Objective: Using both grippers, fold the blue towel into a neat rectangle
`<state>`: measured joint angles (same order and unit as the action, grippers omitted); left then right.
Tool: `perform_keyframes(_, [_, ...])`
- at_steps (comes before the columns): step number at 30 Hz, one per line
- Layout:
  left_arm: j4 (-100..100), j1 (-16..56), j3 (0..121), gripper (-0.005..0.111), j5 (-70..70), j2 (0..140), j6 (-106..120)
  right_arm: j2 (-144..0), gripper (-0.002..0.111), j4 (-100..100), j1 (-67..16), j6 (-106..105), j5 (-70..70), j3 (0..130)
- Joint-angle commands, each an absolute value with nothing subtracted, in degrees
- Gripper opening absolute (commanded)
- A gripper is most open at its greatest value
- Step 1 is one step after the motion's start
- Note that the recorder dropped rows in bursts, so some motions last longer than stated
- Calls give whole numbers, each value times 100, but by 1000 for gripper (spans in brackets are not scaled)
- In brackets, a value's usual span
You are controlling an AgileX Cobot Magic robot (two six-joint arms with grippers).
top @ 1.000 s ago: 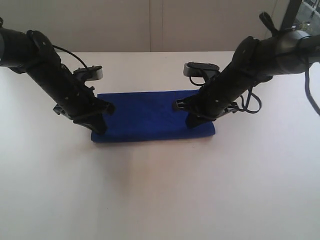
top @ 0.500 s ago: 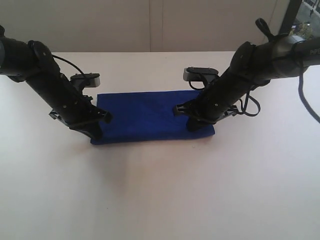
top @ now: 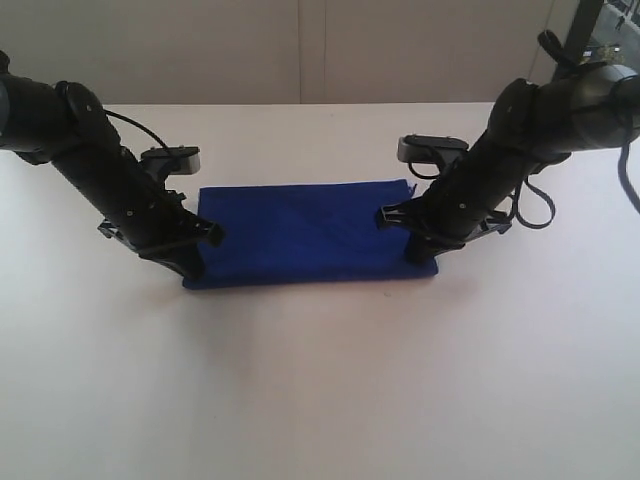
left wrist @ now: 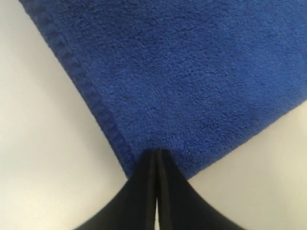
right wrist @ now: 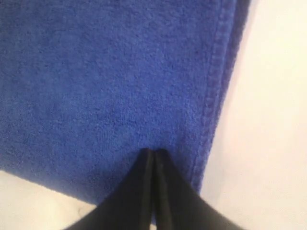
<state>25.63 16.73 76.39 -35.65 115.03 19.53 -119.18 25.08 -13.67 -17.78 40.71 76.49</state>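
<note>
**A:** Where was the blue towel point(top: 300, 235)?

**B:** On the white table point(top: 320, 390), lying flat as a long rectangle between the two arms; its long sides ran across the exterior view; its far right corner looked slightly ruffled, and the rest of the top was smooth.

**A:** And the left gripper point(top: 190, 262)?

**B:** Down at the towel's near left corner, its black arm slanting in from the left of the exterior view; in its wrist view the two dark fingers point(left wrist: 144, 191) were pressed flat against each other, their tips meeting right at that corner, where the stitched hem point(left wrist: 86, 88) ended.

**A:** Was it holding cloth?

**B:** I could not tell; the tips touched the fleece, but whether any fold was nipped between them was hidden.

**A:** The right gripper point(top: 422, 255)?

**B:** Much the same on the other side; it stood at the near right corner, its arm leaning in from the right; its jaws were closed tight together, the tips resting on the blue pile just beside the hem of the towel's short edge; white table showed on either side of that corner in the wrist view.

**A:** Anything else in sight?

**B:** A pale panelled wall point(top: 300, 50) behind the table.
</note>
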Motion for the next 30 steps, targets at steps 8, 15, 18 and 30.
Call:
perform_keyframes(8, [2522,1673,7594,0,-3642,11470,1972,-11670,0,2091,-1199,-1425,4315,7661])
perform_keyframes(15, [2313,1673,7605,0,-3513,11255,1972,-11335,0,2069,-1199,-1368,4290,7661])
perform_keyframes(18, [2049,1663,7605,0,-3512,11038,1885,-11200,0,1950,-1199,-1358,4242,7661])
perform_keyframes(30, [1999,1663,7595,0,-3609,10928,1784,-11575,0,1387,-1199,-984,4385,7661])
